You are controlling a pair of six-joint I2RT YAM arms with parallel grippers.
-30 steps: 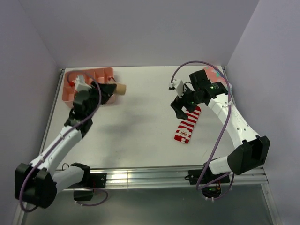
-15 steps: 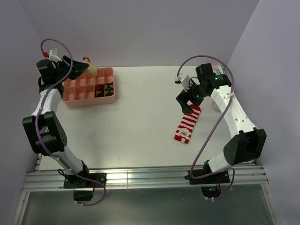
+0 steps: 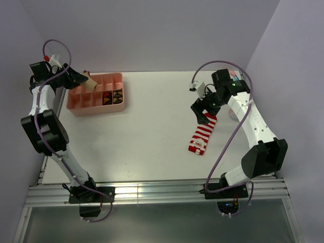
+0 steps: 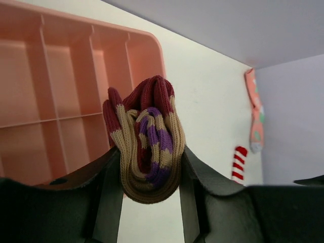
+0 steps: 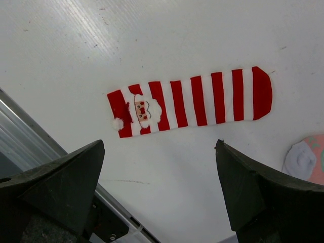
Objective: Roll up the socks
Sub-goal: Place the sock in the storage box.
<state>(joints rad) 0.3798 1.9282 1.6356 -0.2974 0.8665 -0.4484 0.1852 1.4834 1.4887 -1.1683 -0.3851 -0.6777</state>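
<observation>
My left gripper is shut on the rolled tan sock, a bundle with dark red and purple stripes. It holds the bundle over the back left part of the pink tray. The red-and-white striped sock lies flat and unrolled on the table at the right. Above that sock's far end my right gripper hangs open, nothing between its fingers.
The pink tray is split into compartments, and two of them hold dark patterned items. A pink sock with teal and grey pattern lies at the back right by the wall. A metal rail runs along the near edge.
My left arm has swung from the tray's right side to the far back left, carrying the rolled tan sock over the tray. My right gripper moved slightly back and right, still open.
</observation>
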